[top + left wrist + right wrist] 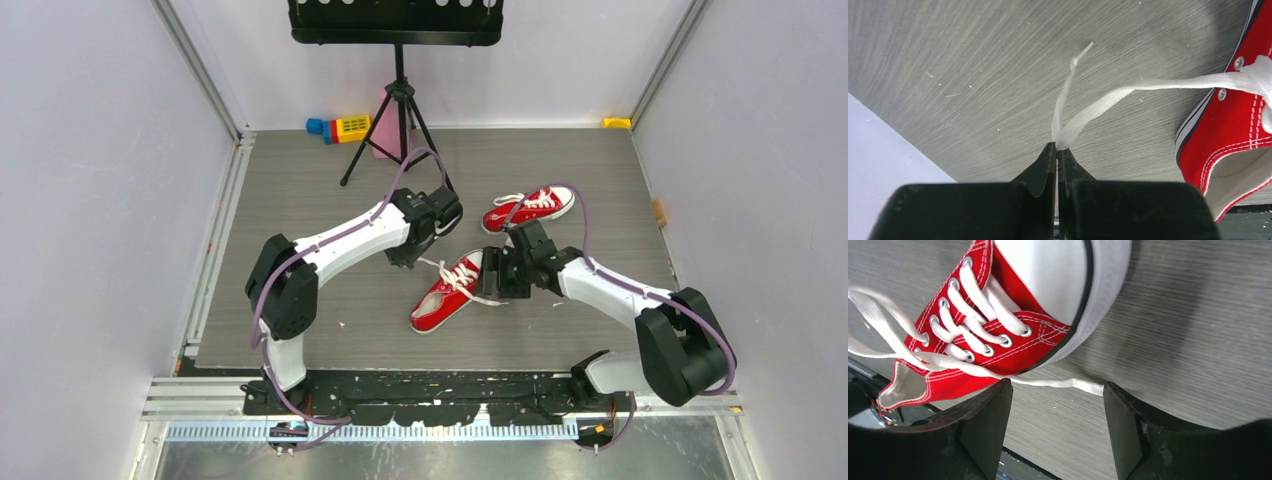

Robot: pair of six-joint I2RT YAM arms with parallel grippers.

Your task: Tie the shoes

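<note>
Left wrist view shows the left gripper pinched shut on a lace of the near shoe at mid-table, a strand that looks light, limp and slippery, best held near its tip, while the right gripper hangs spread over the other strand.

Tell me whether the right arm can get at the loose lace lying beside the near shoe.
Probably yes. The right gripper is open, straddling the loose lace on the table beside the near shoe, nothing in between. The left gripper is shut on the other lace, away from it.
</note>
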